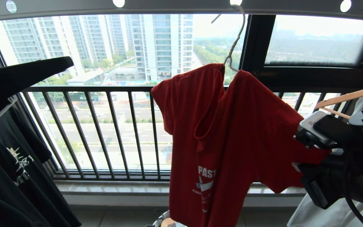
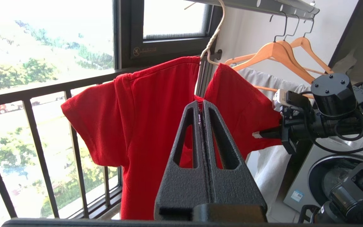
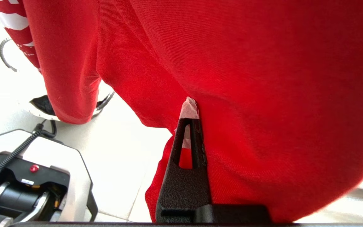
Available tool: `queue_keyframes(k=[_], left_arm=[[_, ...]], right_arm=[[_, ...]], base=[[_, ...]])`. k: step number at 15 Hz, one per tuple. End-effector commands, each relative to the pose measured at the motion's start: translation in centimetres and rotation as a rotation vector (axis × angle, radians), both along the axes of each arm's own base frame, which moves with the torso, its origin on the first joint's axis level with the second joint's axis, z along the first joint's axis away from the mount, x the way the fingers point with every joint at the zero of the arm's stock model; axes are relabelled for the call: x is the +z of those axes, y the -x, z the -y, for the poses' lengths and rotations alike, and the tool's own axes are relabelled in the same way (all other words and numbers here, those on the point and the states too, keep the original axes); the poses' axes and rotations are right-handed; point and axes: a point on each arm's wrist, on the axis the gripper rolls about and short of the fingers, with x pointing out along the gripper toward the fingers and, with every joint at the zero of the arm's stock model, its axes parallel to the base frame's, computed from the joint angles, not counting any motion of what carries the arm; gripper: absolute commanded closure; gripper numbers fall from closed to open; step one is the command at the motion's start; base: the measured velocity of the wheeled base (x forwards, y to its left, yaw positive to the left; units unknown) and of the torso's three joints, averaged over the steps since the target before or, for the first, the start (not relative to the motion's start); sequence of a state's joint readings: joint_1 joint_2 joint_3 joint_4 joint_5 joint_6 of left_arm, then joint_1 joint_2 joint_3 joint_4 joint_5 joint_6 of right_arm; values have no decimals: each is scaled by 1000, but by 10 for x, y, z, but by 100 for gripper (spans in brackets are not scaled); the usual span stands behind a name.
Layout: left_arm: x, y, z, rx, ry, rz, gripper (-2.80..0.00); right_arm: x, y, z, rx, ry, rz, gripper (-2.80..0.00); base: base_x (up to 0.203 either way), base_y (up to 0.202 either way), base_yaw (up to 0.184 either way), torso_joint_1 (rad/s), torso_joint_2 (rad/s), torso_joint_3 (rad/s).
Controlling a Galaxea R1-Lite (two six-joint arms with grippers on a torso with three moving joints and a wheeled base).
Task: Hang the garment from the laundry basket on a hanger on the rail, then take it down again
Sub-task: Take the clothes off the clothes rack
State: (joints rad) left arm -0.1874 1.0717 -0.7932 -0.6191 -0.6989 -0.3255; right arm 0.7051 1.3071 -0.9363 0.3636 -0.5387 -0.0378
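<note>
On the grey rail (image 1: 181,7), the white wire hanger (image 1: 235,37) carries the red T-shirt (image 1: 232,132); right gripper (image 3: 191,110) fingers pinch its sleeve, left gripper (image 2: 202,105) fingers clenched empty.

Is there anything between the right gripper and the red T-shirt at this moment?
No. The right gripper is shut directly on the red T-shirt near its sleeve, with nothing visible between them. The shirt hangs on the white wire hanger.

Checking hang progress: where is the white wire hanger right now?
In the head view the hanger hangs right of centre, hooked on the rail overhead, with the red T-shirt draped on it before the window.
</note>
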Motion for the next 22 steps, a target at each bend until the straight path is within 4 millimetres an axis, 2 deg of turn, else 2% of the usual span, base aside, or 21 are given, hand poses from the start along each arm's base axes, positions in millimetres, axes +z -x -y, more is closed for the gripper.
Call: queue_keyframes(k=[1, 9, 18, 19, 22], left_arm=[[2, 4, -1, -5, 4, 15, 0], [4, 8, -2, -2, 7, 28, 0], [10, 17, -3, -2, -5, -19, 0], [10, 17, -3, -2, -4, -20, 0], [10, 17, -3, -2, -5, -20, 0]], right_arm=[[-7, 5, 5, -1, 16, -15, 0], [-41, 11, 9, -32, 61, -117, 0], [-45, 14, 12, -36, 64, -122, 0], [-42, 15, 12, -34, 53, -109, -280], [-32, 21, 17, -26, 14, -66, -280]], base=[[0, 0, 0, 0, 0, 0], [0, 0, 0, 0, 0, 0], [0, 0, 0, 0, 0, 0], [0, 0, 0, 0, 0, 0], [0, 0, 0, 0, 0, 0]])
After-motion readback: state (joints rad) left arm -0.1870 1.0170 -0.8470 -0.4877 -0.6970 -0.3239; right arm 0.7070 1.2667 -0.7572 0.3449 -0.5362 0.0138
